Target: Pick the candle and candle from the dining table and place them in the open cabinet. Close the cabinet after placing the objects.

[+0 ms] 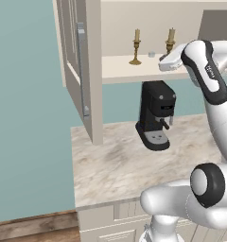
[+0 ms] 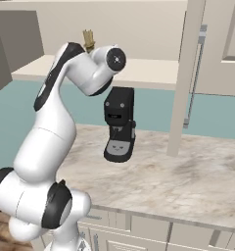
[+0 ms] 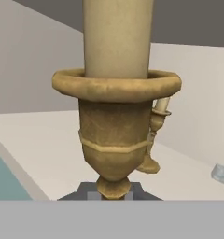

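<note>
Marble counter (image 1: 134, 160) fills the lower frame, a black coffee machine (image 1: 155, 115) standing mid-frame. Above it the gripper (image 3: 113, 195) reaches into the open cabinet (image 1: 94, 71), closed around the stem of one candle (image 3: 115, 93) at upper right. Beyond, the second candle (image 1: 136, 47) stands well apart on the cream shelf (image 1: 120, 66), a small glass object between.

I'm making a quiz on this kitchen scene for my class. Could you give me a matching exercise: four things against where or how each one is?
Things:
1. left candle
2. right candle
3. coffee machine
4. cabinet door

Places or states:
A. on the marble counter, under the shelf
B. swung open
C. standing free on the cabinet shelf
D. at the claw, close up in the hand view

Pairs: 1-C, 2-D, 3-A, 4-B
</note>
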Controlling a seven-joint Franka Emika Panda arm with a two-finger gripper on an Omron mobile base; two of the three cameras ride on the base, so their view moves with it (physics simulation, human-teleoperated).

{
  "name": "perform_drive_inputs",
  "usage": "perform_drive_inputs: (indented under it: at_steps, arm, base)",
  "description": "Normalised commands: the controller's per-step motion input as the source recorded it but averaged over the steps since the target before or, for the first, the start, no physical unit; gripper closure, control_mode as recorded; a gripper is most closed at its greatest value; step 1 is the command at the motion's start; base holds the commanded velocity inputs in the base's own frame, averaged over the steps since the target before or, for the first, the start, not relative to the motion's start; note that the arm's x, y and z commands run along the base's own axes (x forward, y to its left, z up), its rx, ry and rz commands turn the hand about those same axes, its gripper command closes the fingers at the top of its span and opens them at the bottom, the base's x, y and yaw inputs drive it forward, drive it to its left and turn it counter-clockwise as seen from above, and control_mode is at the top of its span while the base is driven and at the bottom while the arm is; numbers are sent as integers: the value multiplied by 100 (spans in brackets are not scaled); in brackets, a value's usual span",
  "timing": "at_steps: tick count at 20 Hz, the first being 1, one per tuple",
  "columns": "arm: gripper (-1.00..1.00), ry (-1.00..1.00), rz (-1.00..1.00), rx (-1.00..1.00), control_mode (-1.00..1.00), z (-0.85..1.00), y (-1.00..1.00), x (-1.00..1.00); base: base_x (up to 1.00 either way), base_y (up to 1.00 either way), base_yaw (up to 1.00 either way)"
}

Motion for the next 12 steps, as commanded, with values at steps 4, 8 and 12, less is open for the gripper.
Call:
perform_drive_inputs:
  at_steps: [4, 8, 12]
  arm:
    - [100, 0, -1, 0, -100, 0, -9, 38]
    - [100, 0, 0, 0, -100, 0, -8, 43]
    - [100, 0, 0, 0, -100, 0, -7, 42]
  base:
    - [0, 0, 0]
    - [0, 0, 0]
    - [0, 0, 0]
